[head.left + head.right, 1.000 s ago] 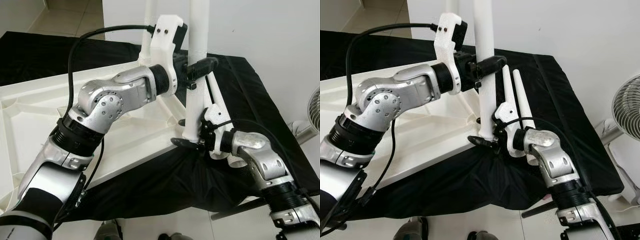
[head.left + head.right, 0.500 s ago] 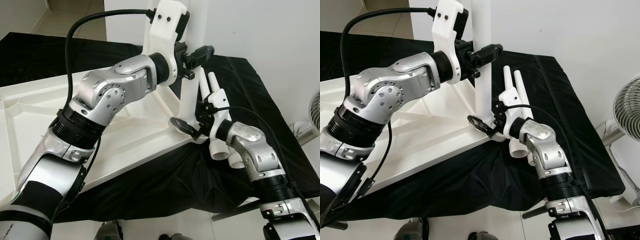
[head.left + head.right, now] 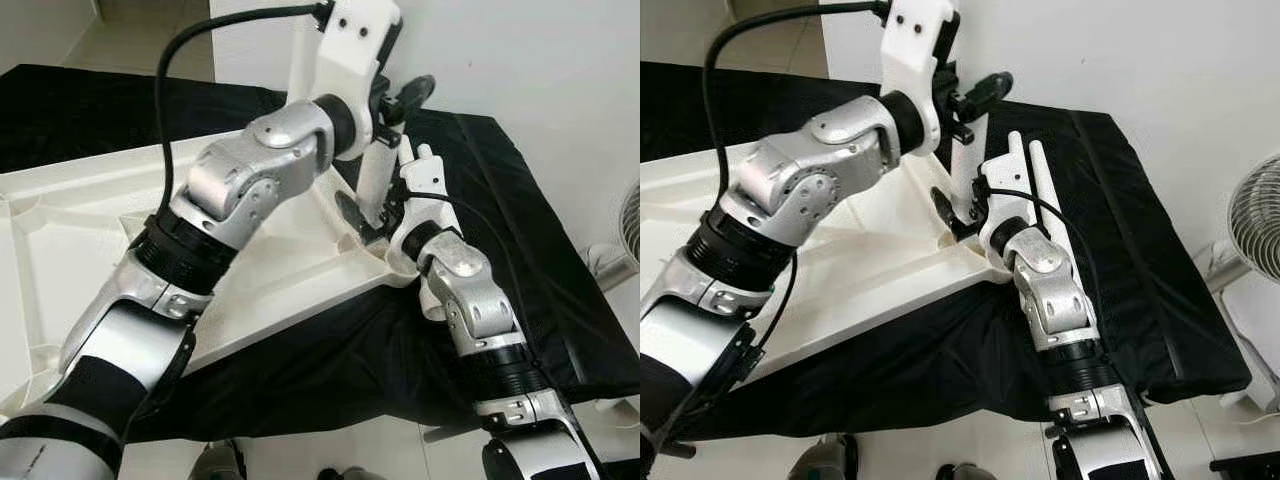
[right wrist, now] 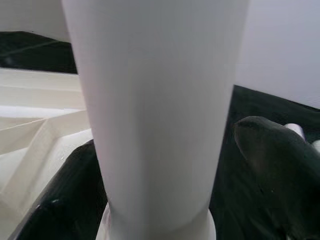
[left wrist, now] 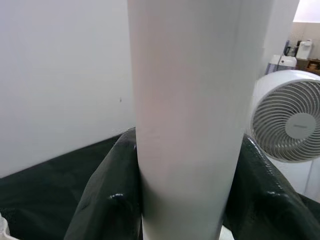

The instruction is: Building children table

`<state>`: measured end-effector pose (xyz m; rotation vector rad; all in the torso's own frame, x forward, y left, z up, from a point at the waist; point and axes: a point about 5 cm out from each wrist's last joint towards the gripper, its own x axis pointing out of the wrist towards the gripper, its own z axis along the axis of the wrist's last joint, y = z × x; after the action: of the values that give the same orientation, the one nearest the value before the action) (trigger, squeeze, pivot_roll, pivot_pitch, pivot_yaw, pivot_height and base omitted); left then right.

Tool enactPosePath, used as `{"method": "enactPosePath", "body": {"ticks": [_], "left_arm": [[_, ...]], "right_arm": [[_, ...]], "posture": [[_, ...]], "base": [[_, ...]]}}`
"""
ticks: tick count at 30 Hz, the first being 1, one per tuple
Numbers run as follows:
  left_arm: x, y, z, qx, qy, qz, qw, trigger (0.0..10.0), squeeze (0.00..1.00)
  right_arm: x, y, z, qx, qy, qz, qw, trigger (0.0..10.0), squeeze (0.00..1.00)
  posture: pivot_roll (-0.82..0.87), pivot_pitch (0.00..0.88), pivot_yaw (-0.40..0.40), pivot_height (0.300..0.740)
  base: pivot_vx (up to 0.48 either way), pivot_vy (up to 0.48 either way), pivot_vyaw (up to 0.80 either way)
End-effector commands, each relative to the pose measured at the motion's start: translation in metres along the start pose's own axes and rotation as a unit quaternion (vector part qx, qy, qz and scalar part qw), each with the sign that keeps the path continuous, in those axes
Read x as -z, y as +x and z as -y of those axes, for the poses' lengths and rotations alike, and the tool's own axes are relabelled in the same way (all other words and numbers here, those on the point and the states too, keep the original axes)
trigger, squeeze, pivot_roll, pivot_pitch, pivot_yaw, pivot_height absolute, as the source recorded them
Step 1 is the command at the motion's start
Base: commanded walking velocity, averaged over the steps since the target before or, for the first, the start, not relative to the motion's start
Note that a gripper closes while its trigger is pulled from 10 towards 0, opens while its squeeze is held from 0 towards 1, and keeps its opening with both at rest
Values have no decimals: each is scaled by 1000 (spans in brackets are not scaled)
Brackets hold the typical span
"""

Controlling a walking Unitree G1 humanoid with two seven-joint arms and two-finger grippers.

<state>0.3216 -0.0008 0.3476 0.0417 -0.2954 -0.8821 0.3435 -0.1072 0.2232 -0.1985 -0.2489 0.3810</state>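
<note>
Compared with 1 second before, both arms had drawn in toward the corner of the upturned white tabletop, and the white leg now leaned further from upright over its corner socket; that suggested it was still being lined up. The left gripper was clamped round the leg high up; the right gripper straddled its base, fingers either side, contact unclear. 2 spare legs lay on the black cloth. No brand or writing was readable, even on the fan.
</note>
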Motion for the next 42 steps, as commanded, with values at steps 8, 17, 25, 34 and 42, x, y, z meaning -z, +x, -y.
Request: {"method": "enactPosePath", "body": {"ticks": [8,17,25,34,42], "left_arm": [[-7,5,6,-40,21,35,998,10000,0],[-7,7,11,-34,24,38,998,10000,0],[-8,8,14,-33,22,42,998,10000,0],[-6,10,13,-35,25,38,998,10000,0],[-6,10,11,-39,25,35,998,10000,0]], "right_arm": [[-1,12,-6,124,4,-18,992,10000,0],[-10,15,-9,152,10,2,988,10000,0],[-14,15,-9,170,19,16,985,7490,0],[-15,13,-8,169,11,28,985,0,0],[-17,11,-9,166,-6,35,985,0,0]], "posture": [[84,85,-99,740],[83,87,-99,740],[82,89,-100,740],[84,94,-101,740],[81,99,-98,740]], "base": [[0,0,0],[0,0,0],[0,0,0],[0,0,0],[0,0,0]]}}
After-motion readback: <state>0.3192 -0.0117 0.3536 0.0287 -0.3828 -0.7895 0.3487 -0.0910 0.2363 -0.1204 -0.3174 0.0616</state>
